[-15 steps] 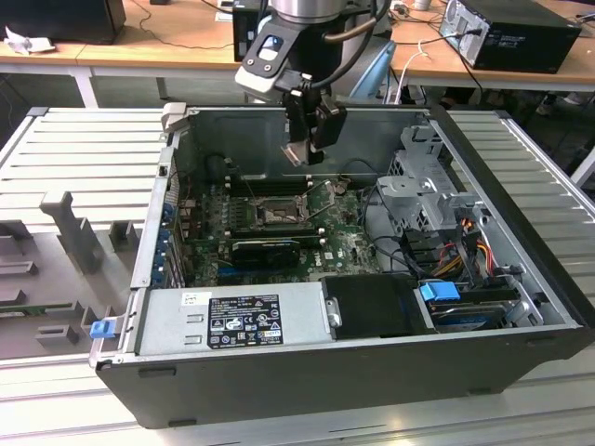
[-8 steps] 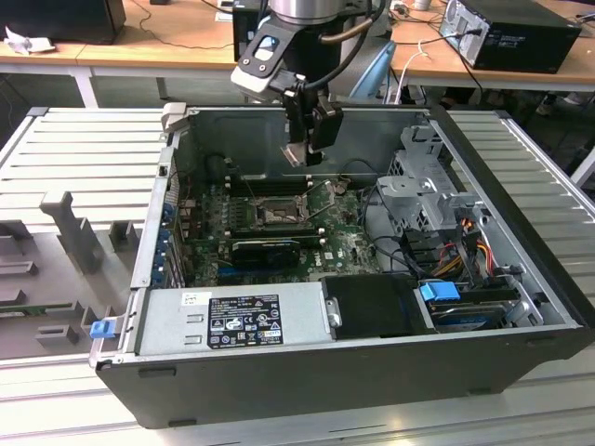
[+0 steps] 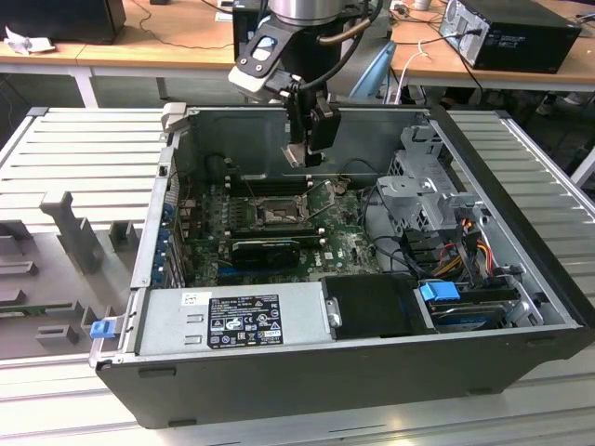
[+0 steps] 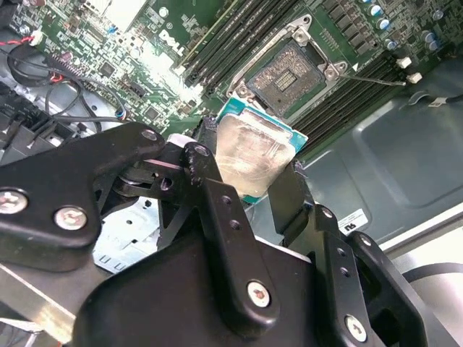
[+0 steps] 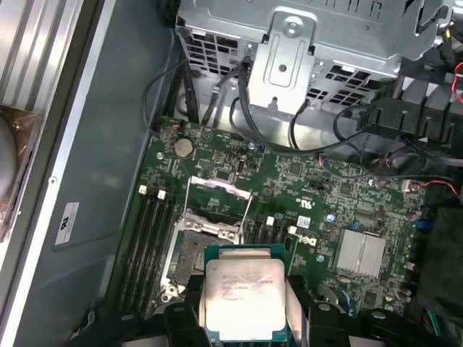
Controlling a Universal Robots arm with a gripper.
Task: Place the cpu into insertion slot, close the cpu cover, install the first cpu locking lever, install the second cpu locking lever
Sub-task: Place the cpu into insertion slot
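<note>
Above the green board (image 5: 318, 181), the hand (image 4: 252, 170) clamps the cpu (image 5: 244, 296) near the insertion slot (image 4: 287, 72).

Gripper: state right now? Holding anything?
Gripper: shut on the cpu, held above the motherboard, not yet in the insertion slot.

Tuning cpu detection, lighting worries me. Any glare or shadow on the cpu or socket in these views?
Second wrist view: strong glare whitens the cpu top, while the insertion slot is evenly lit. First wrist view: bright glare on the cpu, its top markings partly washed out. Exterior view: the computer case interior sits in shade, and the slot is dark.
</note>
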